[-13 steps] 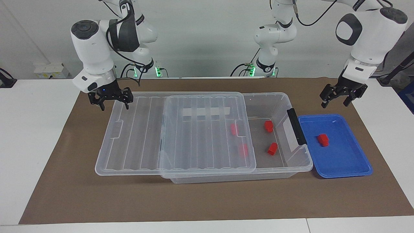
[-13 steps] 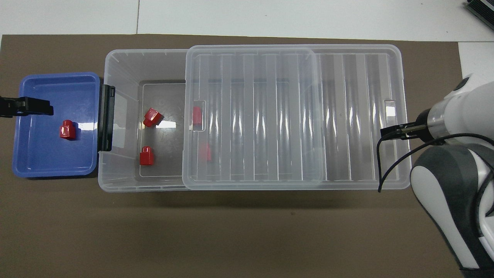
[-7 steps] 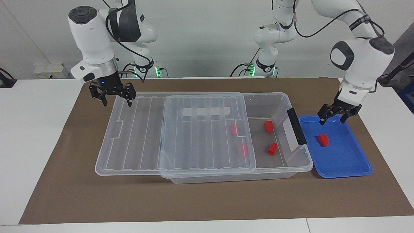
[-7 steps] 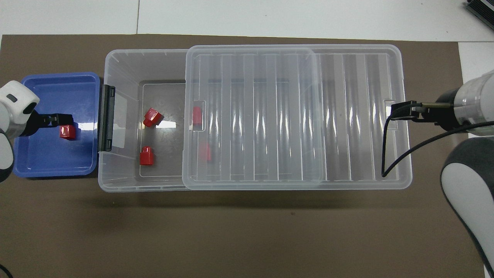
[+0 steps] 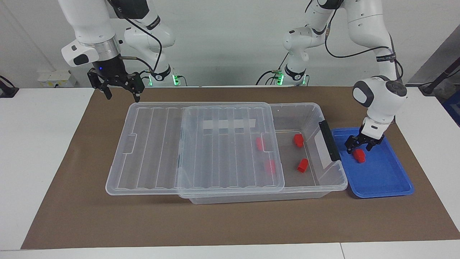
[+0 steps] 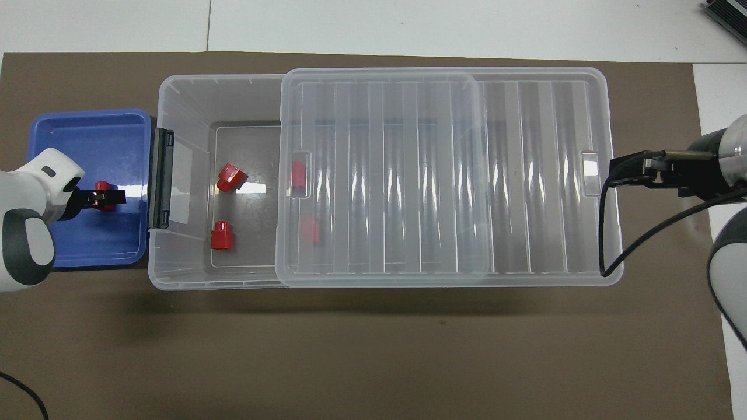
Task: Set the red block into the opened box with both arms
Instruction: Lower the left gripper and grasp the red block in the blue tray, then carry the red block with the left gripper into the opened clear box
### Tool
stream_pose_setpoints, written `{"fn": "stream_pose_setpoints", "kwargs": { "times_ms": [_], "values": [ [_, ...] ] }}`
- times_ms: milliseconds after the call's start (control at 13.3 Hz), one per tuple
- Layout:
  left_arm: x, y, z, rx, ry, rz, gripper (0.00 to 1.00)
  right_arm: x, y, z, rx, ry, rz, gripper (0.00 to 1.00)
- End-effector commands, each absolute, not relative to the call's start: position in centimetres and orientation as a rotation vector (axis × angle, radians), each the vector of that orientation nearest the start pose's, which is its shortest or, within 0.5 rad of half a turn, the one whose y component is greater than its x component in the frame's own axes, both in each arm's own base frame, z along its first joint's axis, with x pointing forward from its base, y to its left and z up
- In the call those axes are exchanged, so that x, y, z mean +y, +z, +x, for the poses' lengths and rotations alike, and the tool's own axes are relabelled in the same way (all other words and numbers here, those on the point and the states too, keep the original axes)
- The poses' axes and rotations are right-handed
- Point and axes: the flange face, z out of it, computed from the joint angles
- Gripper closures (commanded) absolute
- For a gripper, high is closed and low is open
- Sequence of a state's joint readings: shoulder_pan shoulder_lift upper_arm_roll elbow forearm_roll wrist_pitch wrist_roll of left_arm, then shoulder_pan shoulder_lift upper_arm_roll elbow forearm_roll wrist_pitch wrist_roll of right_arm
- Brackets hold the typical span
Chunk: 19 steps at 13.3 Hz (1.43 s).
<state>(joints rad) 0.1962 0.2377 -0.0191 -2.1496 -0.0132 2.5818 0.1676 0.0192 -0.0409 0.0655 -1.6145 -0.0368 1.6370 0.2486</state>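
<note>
The red block (image 5: 359, 157) (image 6: 103, 186) lies in the blue tray (image 5: 388, 189) (image 6: 87, 128). My left gripper (image 5: 359, 145) (image 6: 108, 198) is down in the tray, open, one finger on each side of the block. The clear box (image 5: 309, 108) (image 6: 175, 93) stands beside the tray, its ribbed lid (image 5: 215, 151) (image 6: 443, 175) slid toward the right arm's end, so the tray end is uncovered. My right gripper (image 5: 123, 96) (image 6: 621, 174) hangs open and empty, raised by the lid's end at the right arm's end of the table.
Several more red blocks lie in the box: two in the uncovered part (image 5: 298, 140) (image 5: 303, 164), two under the lid (image 5: 260, 143) (image 5: 269, 167). A black handle bar (image 5: 329, 140) (image 6: 160, 178) sits on the box end next to the tray. Brown paper covers the table.
My left gripper has come down into the blue tray and now straddles the red block. My right gripper has risen and drawn back from the lid's corner.
</note>
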Motion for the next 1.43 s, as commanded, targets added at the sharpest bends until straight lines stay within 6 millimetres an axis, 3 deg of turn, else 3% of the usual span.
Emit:
{"fn": "stream_pose_setpoints", "kwargs": {
  "times_ms": [0,226,301,376,677,753,828,978,1355],
  "values": [
    [10.7,30.4,57.8,0.038,-0.337,-3.091,0.01,3.6,63.0,54.7,0.299,-0.047,-3.136,0.0],
    [11.5,30.2,57.6,0.099,-0.33,-3.084,0.02,2.8,62.5,54.5,0.294,-0.027,-3.14,0.0],
    [11.5,30.2,57.6,0.102,-0.331,-3.084,0.09,2.8,62.5,54.5,0.292,-0.029,-3.14,0.0],
    [11.5,30.1,57.6,0.1,-0.328,-3.085,0.22,2.8,62.4,54.5,0.294,-0.025,-3.14,0.0],
    [11.4,29.9,57.5,0.119,-0.312,-3.087,0.89,2.8,62.3,54.3,0.295,-0.018,-3.143,0.0],
    [11.4,30.0,57.6,0.117,-0.308,-3.089,1.0,2.9,62.3,54.3,0.292,-0.018,-3.141,0.0],
    [11.3,30.1,57.7,0.121,-0.301,-3.09,1.0,2.8,62.3,54.3,0.292,-0.018,-3.143,0.0],
    [11.5,33.5,58.9,0.122,-0.231,-3.109,1.0,2.8,62.3,54.3,0.295,-0.018,-3.143,0.0],
    [9.8,49.2,60.4,0.067,0.001,-3.17,1.0,2.8,62.3,54.3,0.295,-0.018,-3.143,0.0]
  ]
}}
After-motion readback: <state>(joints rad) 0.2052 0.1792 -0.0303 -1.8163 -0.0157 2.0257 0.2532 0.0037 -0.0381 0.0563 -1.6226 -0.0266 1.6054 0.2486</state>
